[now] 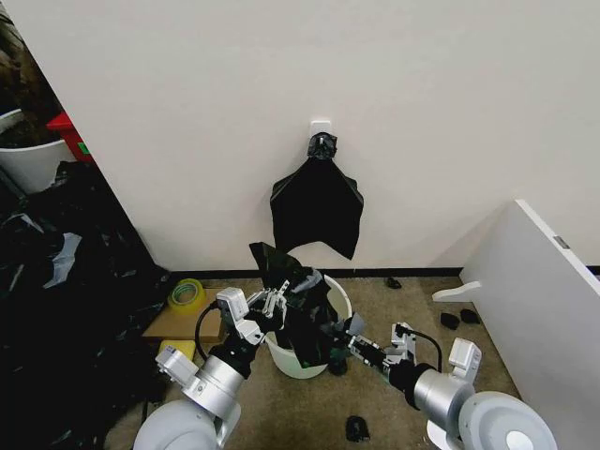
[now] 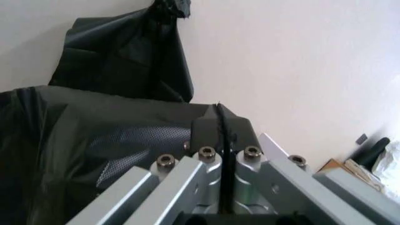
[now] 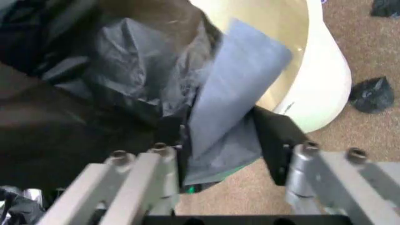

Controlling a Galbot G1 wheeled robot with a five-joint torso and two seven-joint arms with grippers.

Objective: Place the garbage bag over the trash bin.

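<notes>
Head view: standing upright on carpet, bin [image 1: 302,360], bag [image 1: 302,309] draping its rim, rising leftward. Left gripper [image 2: 220,133] pinching bag; right gripper [image 3: 222,140] gaping around bag fold. No readable writing.

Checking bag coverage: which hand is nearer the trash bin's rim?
Roughly equal. The left hand pinches the garbage bag at the trash bin's left rim; the right hand has bag between its fingers at its right side.

Knotted black bag bunch [image 1: 317,204] on wall, tape roll [image 1: 187,293] on cardboard
</notes>
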